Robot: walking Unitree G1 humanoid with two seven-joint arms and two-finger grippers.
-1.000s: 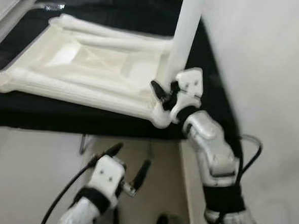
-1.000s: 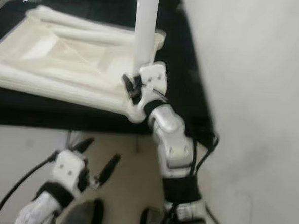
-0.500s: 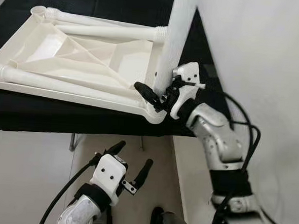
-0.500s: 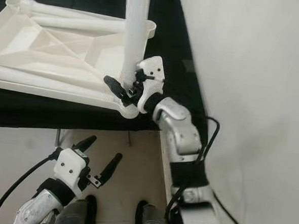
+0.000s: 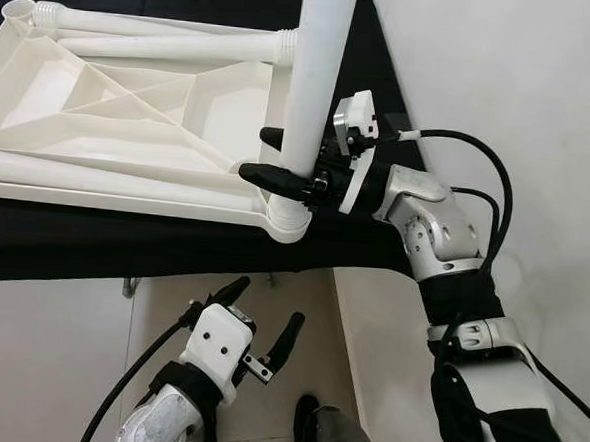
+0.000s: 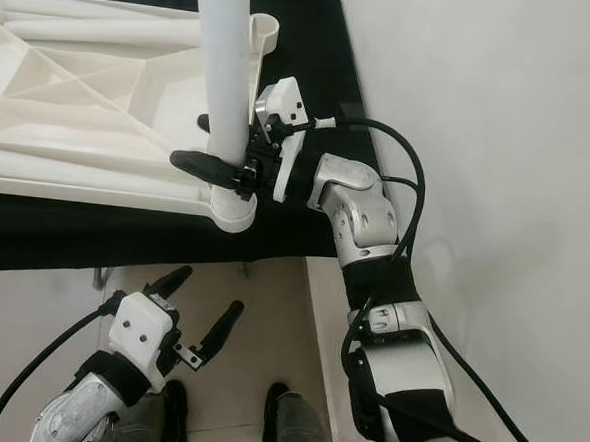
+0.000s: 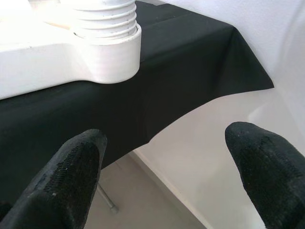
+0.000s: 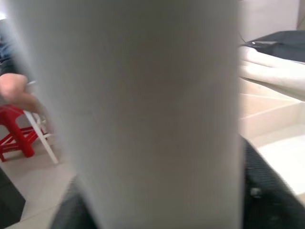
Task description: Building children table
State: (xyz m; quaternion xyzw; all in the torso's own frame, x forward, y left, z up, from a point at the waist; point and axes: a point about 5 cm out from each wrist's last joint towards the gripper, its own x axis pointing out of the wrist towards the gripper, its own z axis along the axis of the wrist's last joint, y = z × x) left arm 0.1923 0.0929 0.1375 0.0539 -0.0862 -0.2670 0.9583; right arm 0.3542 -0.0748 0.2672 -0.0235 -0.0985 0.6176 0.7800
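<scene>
Surface: black-draped bench (image 5: 93, 244) against a white wall (image 5: 504, 74); pale tiled floor seen below it.
Tabletop: white plastic children's table top (image 5: 111, 120) is laid upside down on the bench, ribbed underside up, its near right corner socket (image 5: 287, 221) at the bench edge.
Leg: white tube leg (image 5: 314, 72) is stood upright in that corner socket; threads are seen at its base in the left wrist view (image 7: 102, 19), so it is judged not fully screwed home.
Right gripper: right gripper (image 5: 279, 160) is clamped around the leg just above the socket, one finger on each side of the tube.
Left gripper: left gripper (image 5: 259, 324) is held low below the bench edge, fingers apart, nothing held.
Risk 1: cross-threading, if the leg is turned while tilted off the socket axis.
Risk 2: slip of the fingers on the smooth tube, so the leg is not turned at all.
Risk 3: top dragged off the bench edge, since it is not braced by the left gripper.
</scene>
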